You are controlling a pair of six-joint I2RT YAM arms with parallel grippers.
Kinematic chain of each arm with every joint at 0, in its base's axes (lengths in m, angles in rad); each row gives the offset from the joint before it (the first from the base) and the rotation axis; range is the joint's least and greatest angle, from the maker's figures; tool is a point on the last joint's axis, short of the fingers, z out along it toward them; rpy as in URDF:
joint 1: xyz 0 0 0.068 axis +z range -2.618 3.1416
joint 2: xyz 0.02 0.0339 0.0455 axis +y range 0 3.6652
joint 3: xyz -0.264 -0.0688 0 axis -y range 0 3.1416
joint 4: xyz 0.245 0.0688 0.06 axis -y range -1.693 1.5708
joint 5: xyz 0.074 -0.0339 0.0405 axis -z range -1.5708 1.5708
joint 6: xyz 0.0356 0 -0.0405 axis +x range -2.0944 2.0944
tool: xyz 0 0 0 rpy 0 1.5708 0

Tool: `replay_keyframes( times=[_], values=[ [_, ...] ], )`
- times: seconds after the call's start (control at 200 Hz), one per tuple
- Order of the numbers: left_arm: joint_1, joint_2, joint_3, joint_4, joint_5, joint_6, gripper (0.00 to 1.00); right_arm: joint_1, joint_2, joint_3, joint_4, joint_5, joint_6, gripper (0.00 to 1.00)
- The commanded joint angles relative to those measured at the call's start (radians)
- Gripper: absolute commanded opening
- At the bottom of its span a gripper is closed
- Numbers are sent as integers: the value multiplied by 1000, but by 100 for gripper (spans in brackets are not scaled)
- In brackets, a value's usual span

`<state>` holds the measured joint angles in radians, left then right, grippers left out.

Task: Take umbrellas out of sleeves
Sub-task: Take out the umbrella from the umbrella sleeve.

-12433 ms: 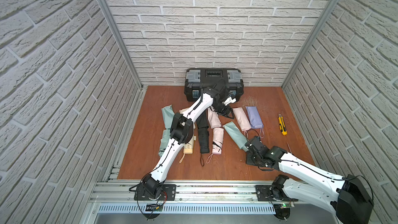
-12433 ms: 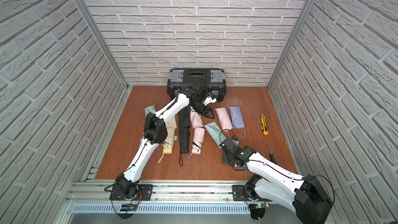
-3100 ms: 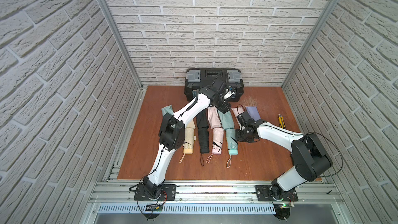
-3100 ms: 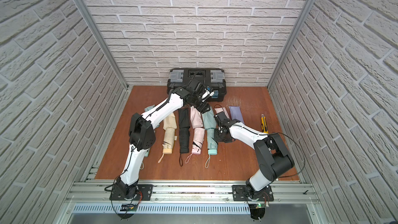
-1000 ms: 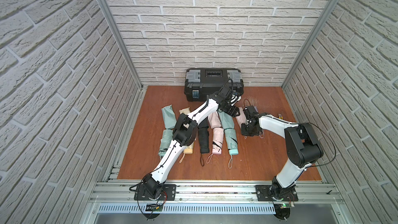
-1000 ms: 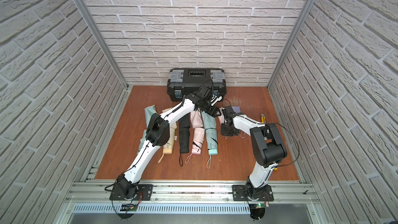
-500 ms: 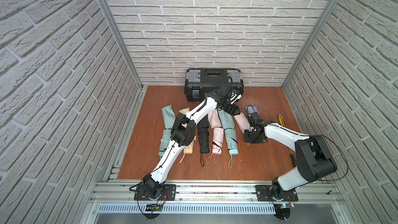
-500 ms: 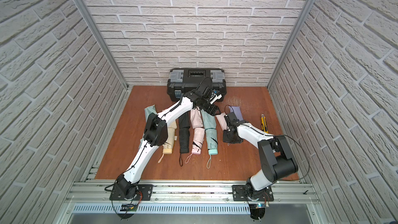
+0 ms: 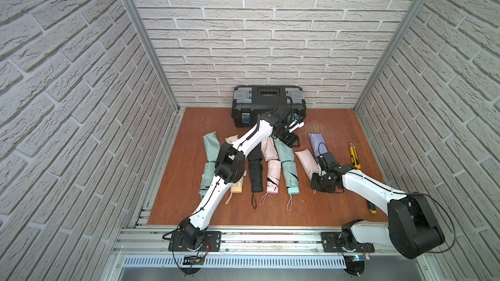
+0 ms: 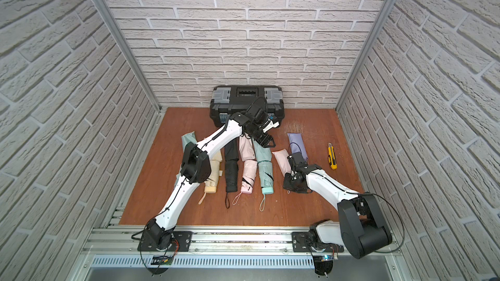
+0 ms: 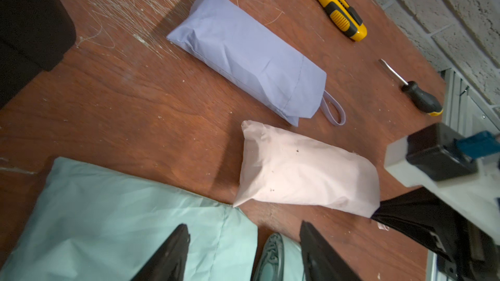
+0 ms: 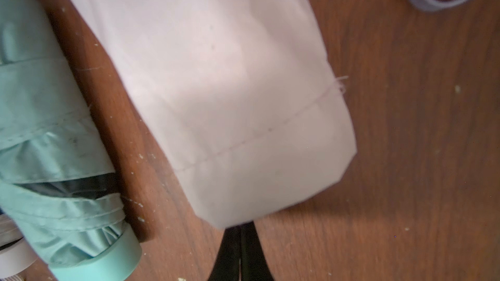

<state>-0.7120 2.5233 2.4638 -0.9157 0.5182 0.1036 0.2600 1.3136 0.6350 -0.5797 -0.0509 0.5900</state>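
right gripper [image 12: 239,239] is pinched shut, tips touching the near end of the pink sleeve [image 12: 216,77] just ahead; left gripper [image 11: 243,227] hangs open, empty, above the mint sleeve [image 11: 108,212].

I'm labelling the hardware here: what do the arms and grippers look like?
The left arm and right arm have white rounded links, black joints and thin black cables. The left gripper and right gripper have black tapered fingers.

Contents of pink sleeve [image 11: 305,168] unseen
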Motion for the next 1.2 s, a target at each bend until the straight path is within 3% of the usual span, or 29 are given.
replay_keyframes(
  times=[0.0, 0.215, 0.455, 0.73, 0.985, 1.2],
  values=[
    [-18, 2, 25, -134, 5, 260, 67, 7, -12, -6, 4, -13, 9, 3],
    [-69, -14, 3, -182, -73, 658, 68, 7, -35, -25, -5, -30, 2, 3],
    [-103, 40, 37, -177, -163, 819, 67, 13, -129, -101, -13, -68, 42, 3],
    [-114, 105, 113, -121, -172, 762, 66, 18, -210, -140, -55, -91, 46, 3],
    [-137, 149, 141, -86, -179, 731, 55, 24, -267, -169, -60, -107, 75, 3],
    [-146, 170, 155, -113, -144, 734, 52, 24, -261, -167, -56, -105, 73, 3]
  ],
)
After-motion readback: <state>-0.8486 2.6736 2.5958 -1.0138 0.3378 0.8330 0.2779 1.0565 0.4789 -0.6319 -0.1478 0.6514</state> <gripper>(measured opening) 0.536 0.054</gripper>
